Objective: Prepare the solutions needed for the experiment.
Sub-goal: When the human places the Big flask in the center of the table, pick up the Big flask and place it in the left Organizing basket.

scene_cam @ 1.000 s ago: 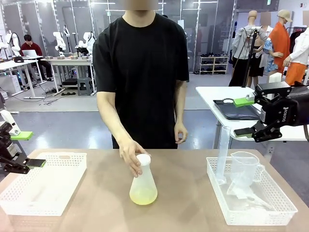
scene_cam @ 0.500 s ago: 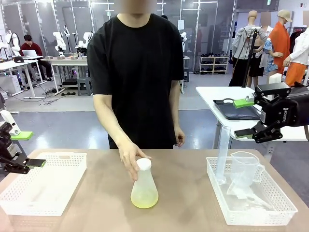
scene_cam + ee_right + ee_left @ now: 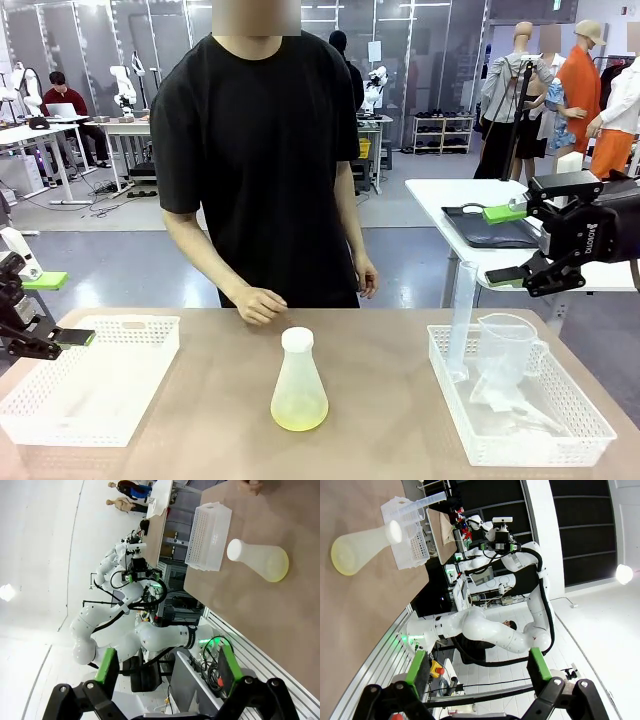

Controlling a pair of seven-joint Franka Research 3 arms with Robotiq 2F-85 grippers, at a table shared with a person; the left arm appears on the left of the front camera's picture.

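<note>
Solutions (image 3: 298, 412) show as a shallow pale yellow layer at the bottom of a frosted conical flask (image 3: 298, 375) topped with a white cap (image 3: 297, 339). The flask stands upright near the middle of the brown tabletop (image 3: 385, 400), with nothing touching it. In the left wrist view the flask (image 3: 362, 545) and its yellow pool (image 3: 342, 560) appear sideways beside the far basket. In the right wrist view the flask (image 3: 257, 557) lies near the other basket.

Beyond the flask, at the far edge, one hand (image 3: 258, 303) of the person rests loosely curled on the tabletop, apart from the flask.

A white mesh basket (image 3: 120, 322) sits to the left. A second basket (image 3: 540, 452) to the right holds a tall clear measuring cylinder (image 3: 462, 320) and a clear beaker (image 3: 505, 350).

The left gripper (image 3: 58, 308) hovers at the left basket's outer end, jaws apart and holding nothing. Its green pads (image 3: 417, 670) stand wide in the wrist view. The right gripper (image 3: 505, 242) hangs raised above the right basket, jaws likewise apart and empty.
</note>
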